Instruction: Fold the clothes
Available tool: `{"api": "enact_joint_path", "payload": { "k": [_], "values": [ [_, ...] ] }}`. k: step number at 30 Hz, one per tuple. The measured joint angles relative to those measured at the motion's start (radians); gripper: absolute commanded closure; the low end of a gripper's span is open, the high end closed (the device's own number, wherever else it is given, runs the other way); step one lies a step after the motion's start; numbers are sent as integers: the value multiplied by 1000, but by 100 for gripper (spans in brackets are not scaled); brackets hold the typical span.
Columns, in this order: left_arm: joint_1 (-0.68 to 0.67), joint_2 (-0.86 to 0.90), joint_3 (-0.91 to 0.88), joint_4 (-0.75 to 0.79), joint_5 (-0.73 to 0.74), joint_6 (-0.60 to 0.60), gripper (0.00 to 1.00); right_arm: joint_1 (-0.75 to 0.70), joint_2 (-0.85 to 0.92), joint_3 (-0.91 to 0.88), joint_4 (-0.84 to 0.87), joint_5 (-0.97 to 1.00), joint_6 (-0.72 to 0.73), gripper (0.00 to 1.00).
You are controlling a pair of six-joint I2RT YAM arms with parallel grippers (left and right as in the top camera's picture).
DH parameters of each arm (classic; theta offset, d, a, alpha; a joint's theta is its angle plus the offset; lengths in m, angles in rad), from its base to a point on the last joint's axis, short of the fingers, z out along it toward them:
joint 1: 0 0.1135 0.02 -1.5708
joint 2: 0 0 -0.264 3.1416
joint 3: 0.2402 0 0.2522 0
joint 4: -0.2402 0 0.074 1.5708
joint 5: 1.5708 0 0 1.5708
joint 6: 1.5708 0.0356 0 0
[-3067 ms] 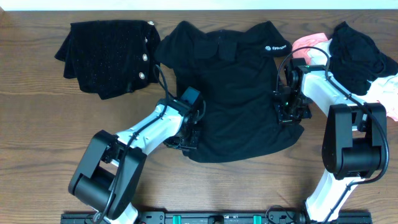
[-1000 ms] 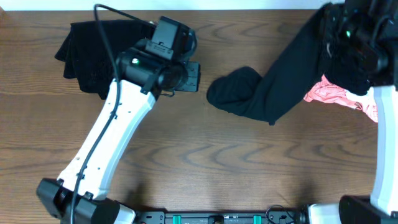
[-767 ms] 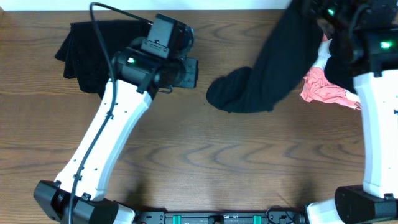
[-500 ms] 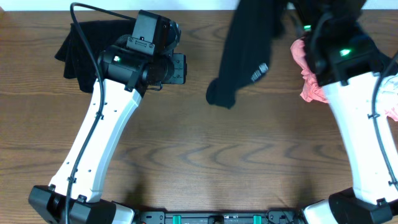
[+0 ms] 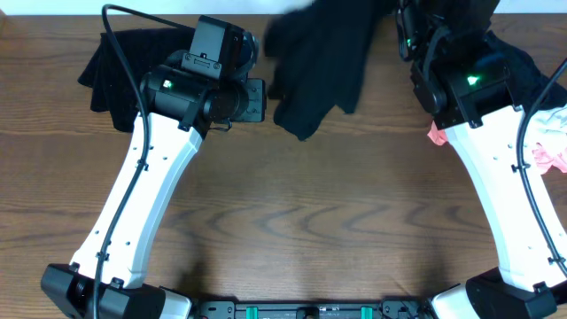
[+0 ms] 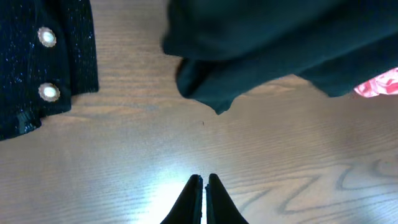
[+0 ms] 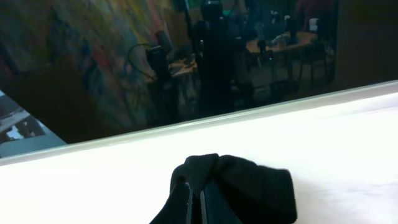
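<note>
We note the black top (image 5: 319, 62) hanging bunched over the far side of the tabletop (image 5: 310, 221), clamped in the right jaws. Just beside it, the left jaws are pressed together, gripping nothing.

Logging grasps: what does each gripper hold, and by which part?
Right gripper pinches a bunch of the black top; which part is unclear. Left gripper holds nothing.
</note>
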Motion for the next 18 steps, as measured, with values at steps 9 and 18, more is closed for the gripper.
{"api": "enact_joint_path", "payload": {
  "k": [9, 18],
  "values": [
    [-23, -4, -34, 0, 19, 4, 94, -3, 0, 0, -22, -2, -4, 99],
    [-126, -4, -160, 155, 97, 51, 94, -19, 0, 0, -93, -17, -33, 99]
  ]
}}
